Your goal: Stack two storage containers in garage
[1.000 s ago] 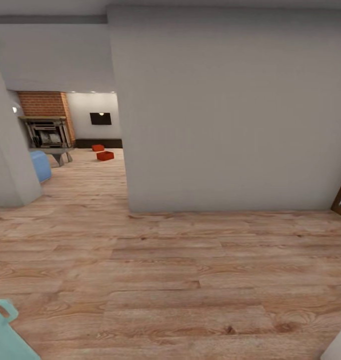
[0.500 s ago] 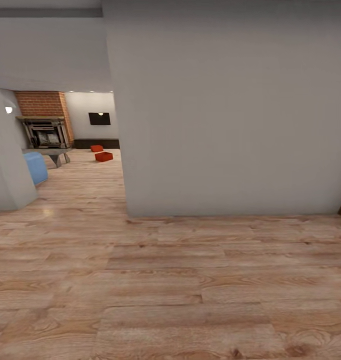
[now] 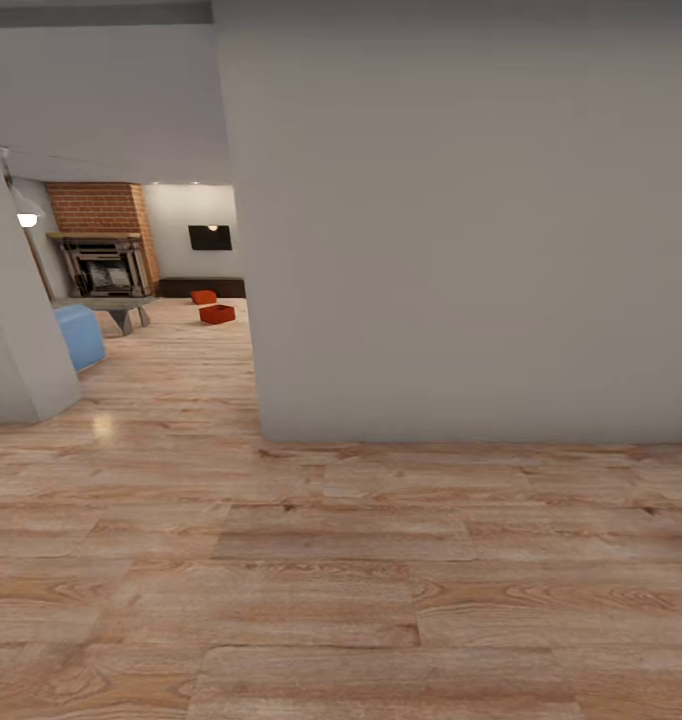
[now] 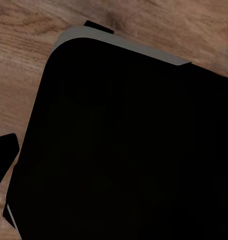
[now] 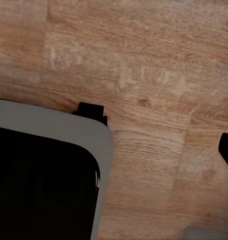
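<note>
The robot is in transit on light wood plank floor (image 3: 311, 590), facing a big grey wall (image 3: 461, 220) w/ an opening at about 10 o'clock into the living room (image 3: 171, 260). Through that gap sit the two bins, both on the planks and well apart from the robot: the near bin (image 3: 217, 314) and, just beyond at its 11 o'clock, the far bin (image 3: 203, 296), close to the dark low cabinet (image 3: 201, 287). Too small to read their long axes. Brick fireplace (image 3: 99, 235), TV (image 3: 209, 237), a blue seat (image 3: 78, 335) and a low table (image 3: 109, 304) flank the route. Key relation: bins lie far ahead and left of the robot's heading, so the base likely has to swing left round the wall corner (image 3: 259, 420) before any reach; the left arm is judged nearer that side, but it's too early to say which arm fits. The head view gives the bins and route; the wrist views give neither, showing instead floor planks and the robot's dark base (image 4: 129, 145), grey-edged (image 5: 48, 180). Whether either end effector is spread or pressed together can't be told; nothing seen held.
</note>
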Tool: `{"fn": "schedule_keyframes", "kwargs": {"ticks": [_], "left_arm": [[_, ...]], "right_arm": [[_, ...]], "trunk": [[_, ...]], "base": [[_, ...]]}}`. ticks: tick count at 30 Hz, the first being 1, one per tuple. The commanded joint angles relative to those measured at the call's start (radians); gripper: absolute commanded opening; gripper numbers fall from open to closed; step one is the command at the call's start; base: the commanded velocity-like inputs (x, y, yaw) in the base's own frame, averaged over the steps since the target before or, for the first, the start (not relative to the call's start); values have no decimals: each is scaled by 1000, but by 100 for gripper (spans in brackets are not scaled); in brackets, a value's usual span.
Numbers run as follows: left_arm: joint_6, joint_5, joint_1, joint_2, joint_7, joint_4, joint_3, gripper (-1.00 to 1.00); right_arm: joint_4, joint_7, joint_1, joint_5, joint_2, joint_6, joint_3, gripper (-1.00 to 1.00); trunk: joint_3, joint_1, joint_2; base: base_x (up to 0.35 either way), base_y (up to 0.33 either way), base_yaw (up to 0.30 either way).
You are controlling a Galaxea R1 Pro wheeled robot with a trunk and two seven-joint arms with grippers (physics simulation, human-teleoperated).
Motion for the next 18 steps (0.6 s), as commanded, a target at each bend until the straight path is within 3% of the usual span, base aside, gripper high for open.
{"fn": "schedule_keyframes", "kwargs": {"ticks": [1, 18], "left_arm": [[-2, 2, 0, 0, 1, 0, 3, 100], [-2, 3, 0, 0, 1, 0, 3, 100]], "right_arm": [[3, 1, -1, 4, 0, -6, 6, 100], [3, 0, -1, 4, -1, -6, 6, 100]], "trunk": [[-1, 1, 0], [-1, 1, 0]], "base": [[321, 0, 250], [321, 0, 267]]}}
